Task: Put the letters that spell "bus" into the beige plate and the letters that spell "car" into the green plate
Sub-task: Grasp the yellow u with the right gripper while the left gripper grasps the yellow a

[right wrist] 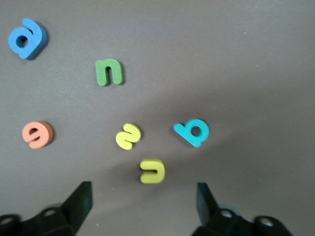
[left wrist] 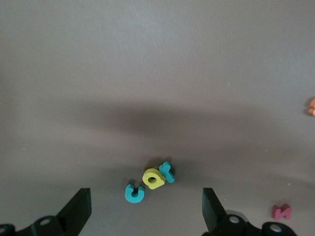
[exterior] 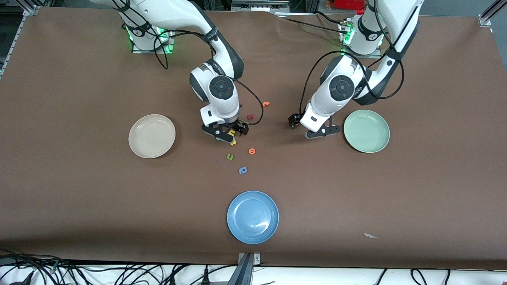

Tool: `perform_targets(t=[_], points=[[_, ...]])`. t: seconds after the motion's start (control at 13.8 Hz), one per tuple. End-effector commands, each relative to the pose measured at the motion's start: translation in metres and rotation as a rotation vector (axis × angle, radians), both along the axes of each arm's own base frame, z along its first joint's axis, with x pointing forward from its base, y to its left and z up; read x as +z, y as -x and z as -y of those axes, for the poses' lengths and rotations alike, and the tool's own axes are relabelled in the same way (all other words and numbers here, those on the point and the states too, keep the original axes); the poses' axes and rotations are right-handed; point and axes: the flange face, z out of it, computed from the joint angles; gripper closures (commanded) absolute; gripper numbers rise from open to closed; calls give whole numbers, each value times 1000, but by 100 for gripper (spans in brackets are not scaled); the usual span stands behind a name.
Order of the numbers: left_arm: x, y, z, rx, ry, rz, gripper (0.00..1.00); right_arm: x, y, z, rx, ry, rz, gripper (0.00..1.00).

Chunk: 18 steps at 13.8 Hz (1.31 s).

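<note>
Matt brown table [exterior: 79, 190] covering, smooth, faintly creased near the bases. Foam-like letters, matt and soft-edged: teal b [right wrist: 192, 132], yellow s [right wrist: 128, 135], yellow u [right wrist: 152, 171]. Beige plate [exterior: 136, 148] and green plate [exterior: 382, 144] satin; blue plate [exterior: 237, 231] glossier, showing highlights. Fingers [right wrist: 78, 199] matt black.

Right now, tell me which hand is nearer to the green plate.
Left. The left hand hangs over the table just beside the green plate; the right hand is over the letters mid-table, toward the beige plate.
</note>
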Motion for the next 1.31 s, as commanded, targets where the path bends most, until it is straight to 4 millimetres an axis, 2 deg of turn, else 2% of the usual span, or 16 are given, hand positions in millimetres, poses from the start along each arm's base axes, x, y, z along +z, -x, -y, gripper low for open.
perform_targets(t=[0.0, 0.36, 0.58, 0.87, 0.95, 1.09, 1.24], points=[[-14, 7, 6, -21, -9, 12, 1, -13, 0, -1, -21, -7, -2, 36], [-42, 14, 10, -77, -31, 5, 1, -26, 3, 1, -10, 10, -13, 36], [-54, 11, 12, -69, -11, 13, 1, -33, 5, 1, -6, 18, -19, 42], [-65, 11, 13, -86, -9, 26, 4, -40, 5, 1, -3, 20, -20, 55], [-69, 12, 13, -108, -20, 29, 4, -41, 6, 1, -3, 21, -21, 60], [-72, 13, 14, -116, -28, 31, 7, -39, 4, 1, -1, 16, -16, 78], [-70, 14, 15, -120, -32, 35, 12, -37, 4, 0, -15, 13, -19, 80]])
